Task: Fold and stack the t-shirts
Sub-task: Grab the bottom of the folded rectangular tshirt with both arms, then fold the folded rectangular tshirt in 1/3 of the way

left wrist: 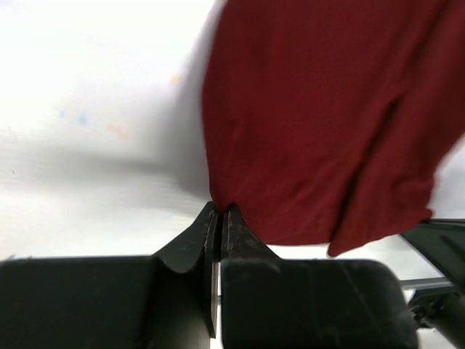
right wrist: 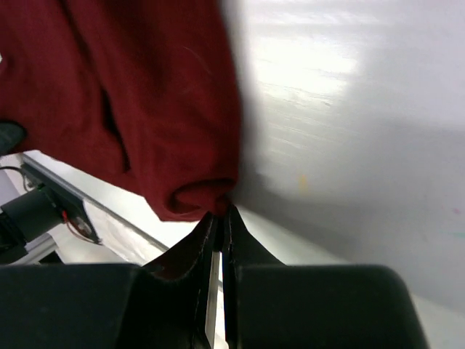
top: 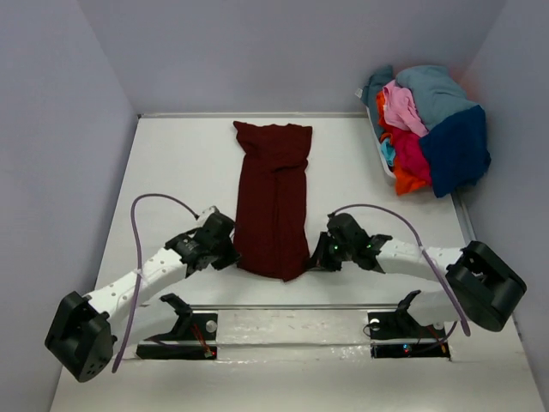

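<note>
The dark maroon t-shirt [top: 273, 197] lies on the white table as a long narrow strip, folded lengthwise, its near end lifted off the surface. My left gripper [top: 230, 254] is shut on the strip's near left corner; the left wrist view shows the gripper [left wrist: 220, 211] pinching the maroon cloth [left wrist: 320, 123]. My right gripper [top: 316, 257] is shut on the near right corner; the right wrist view shows the gripper [right wrist: 220, 212] nipping a rolled edge of the cloth [right wrist: 145, 94]. The pink, teal-blue, navy and red shirts lie heaped [top: 429, 129] at the back right.
A white basket rim [top: 383, 159] shows under the heap of shirts at the table's right edge. Grey walls close the table at the back and sides. The arm bases and black mounts [top: 184, 330] stand along the near edge.
</note>
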Controlling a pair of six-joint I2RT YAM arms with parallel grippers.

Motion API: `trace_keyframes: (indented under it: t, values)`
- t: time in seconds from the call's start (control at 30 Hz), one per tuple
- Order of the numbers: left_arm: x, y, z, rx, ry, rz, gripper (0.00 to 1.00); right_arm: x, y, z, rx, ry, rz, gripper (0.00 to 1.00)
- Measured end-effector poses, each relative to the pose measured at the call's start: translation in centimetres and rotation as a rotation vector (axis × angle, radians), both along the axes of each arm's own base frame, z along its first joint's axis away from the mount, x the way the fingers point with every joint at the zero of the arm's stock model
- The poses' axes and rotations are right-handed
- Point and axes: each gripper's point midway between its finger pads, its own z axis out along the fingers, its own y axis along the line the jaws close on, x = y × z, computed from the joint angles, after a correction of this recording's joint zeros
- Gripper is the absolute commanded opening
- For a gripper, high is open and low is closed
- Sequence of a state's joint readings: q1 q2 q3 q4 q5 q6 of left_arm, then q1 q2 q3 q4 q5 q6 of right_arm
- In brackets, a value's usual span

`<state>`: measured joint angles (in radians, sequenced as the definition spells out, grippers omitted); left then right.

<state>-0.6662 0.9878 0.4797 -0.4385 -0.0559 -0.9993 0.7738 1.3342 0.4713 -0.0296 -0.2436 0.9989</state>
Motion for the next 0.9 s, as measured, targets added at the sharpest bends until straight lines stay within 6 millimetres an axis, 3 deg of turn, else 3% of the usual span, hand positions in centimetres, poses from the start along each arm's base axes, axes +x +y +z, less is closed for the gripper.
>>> trace_keyframes:
  t: [0.13,0.3,0.5,0.67,0.77,0.9]
  values:
    - [3.4,-1.0,5.1,0.003,-0.14,-0.016,0.06,2.1,1.9,3.4,0.038,-0.083,0.034,0.07]
    - [7.5,-2.1,10.9,0.024,-0.308,-0.031,0.06,6.1,4.5,10.0,0.105,-0.278,0.049,0.07]
    - [11.8,-2.1,14.1,0.102,-0.396,-0.033,0.06,9.9,5.0,14.6,0.098,-0.434,0.016,0.07]
    - [15.7,0.2,14.7,0.155,-0.413,0.014,0.06,15.1,4.0,15.6,0.06,-0.486,-0.043,0.07]
    - [18.2,1.2,14.6,0.178,-0.413,0.031,0.06,18.1,3.8,14.6,0.022,-0.482,-0.057,0.07]
    - [21.5,0.7,14.2,0.184,-0.417,0.006,0.06,20.6,4.8,13.4,0.004,-0.474,-0.043,0.07]
